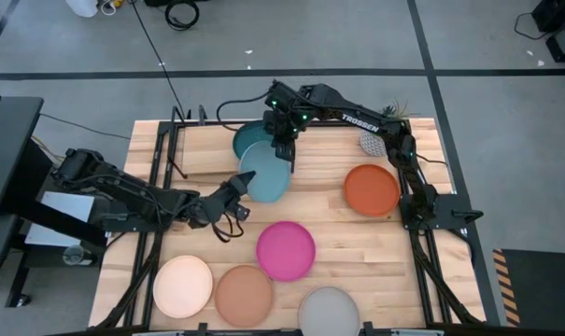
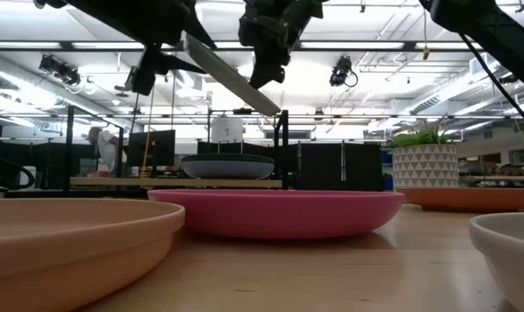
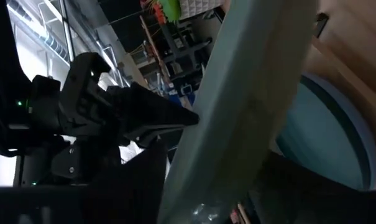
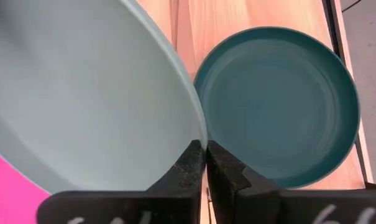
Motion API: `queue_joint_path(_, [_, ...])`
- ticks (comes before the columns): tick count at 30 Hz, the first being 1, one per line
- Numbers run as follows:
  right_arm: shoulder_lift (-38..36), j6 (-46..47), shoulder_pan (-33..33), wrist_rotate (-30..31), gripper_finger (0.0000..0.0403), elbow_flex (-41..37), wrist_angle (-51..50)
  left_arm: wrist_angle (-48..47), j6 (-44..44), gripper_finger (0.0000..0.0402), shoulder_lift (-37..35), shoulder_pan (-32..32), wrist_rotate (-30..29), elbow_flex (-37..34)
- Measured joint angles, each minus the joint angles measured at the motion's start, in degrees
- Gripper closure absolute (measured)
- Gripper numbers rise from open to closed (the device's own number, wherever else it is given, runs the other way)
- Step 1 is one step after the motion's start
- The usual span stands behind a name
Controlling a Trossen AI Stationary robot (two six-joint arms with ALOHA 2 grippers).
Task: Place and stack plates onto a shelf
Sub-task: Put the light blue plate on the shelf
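Observation:
A light teal plate (image 1: pixel 265 174) hangs tilted in the air between both grippers, over the table just near of the shelf (image 1: pixel 175 140). My left gripper (image 1: pixel 235 189) is closing on its left near rim. My right gripper (image 4: pixel 205 163) is shut on its far rim. In the low view the plate (image 2: pixel 231 76) slopes down toward the right. A dark teal plate (image 4: pixel 278 102) lies flat on the shelf, on a blue plate whose rim (image 3: pixel 363 158) shows around it. My left gripper is closing on the light teal plate at its left near rim (image 1: pixel 244 185), coming level from the table's left. In its wrist view the rim (image 3: pixel 237 124) runs between the two fingers, and the contact itself is hidden. The plate is clear of the table, this side higher. My right gripper pinches the light teal plate's far rim (image 4: pixel 199 138) between its two fingertips, one finger on the hollow side and one on the underside. The fingers come from above, pointing down. The plate is lifted clear and tilted, above the dark teal plate's near edge.
On the tabletop lie an orange-red plate (image 1: pixel 371 189) at the right, a magenta plate (image 1: pixel 286 250) in the middle, and cream-peach (image 1: pixel 182 286), tan (image 1: pixel 244 295) and light grey (image 1: pixel 329 313) plates along the near edge. A potted plant (image 1: pixel 375 142) stands far right. The shelf's upright bars (image 2: pixel 284 143) rise beside the stack.

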Motion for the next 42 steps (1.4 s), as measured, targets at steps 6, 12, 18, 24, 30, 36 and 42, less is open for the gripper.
queue_joint_path(6, [0.0,0.15,-0.02,-0.58,0.0366,0.0,0.34,-0.13,-0.74,0.0303,0.05,-0.67,-0.02,0.0])
queue_joint_path(12, [-0.33,-0.01,0.49,-0.86,0.0338,0.17,0.62,-1.55,-1.41,0.0343,0.14,-0.59,-0.06,-0.18])
queue_joint_path(18, [-2.58,-0.22,0.64,0.97,0.0298,0.85,1.13,-2.05,-4.75,0.0329,0.02,-0.85,-0.12,0.02])
queue_joint_path(24, [-7.2,-0.36,-0.33,8.37,0.0245,1.11,1.48,-2.09,-7.49,0.034,0.02,-2.35,-3.12,0.03])
queue_joint_path(30, [-12.74,3.1,-0.9,12.19,0.0206,1.11,1.5,-5.6,-17.27,0.034,-1.45,-2.44,-7.41,0.04])
queue_joint_path(36, [-17.36,3.65,1.45,12.69,0.0198,1.11,1.49,-20.37,-34.28,0.0332,-4.48,1.5,-11.97,0.04])
queue_joint_path(42, [-19.33,3.67,4.54,16.25,0.0201,1.09,1.4,-43.7,-59.73,0.0341,-6.66,8.07,-10.3,0.0])
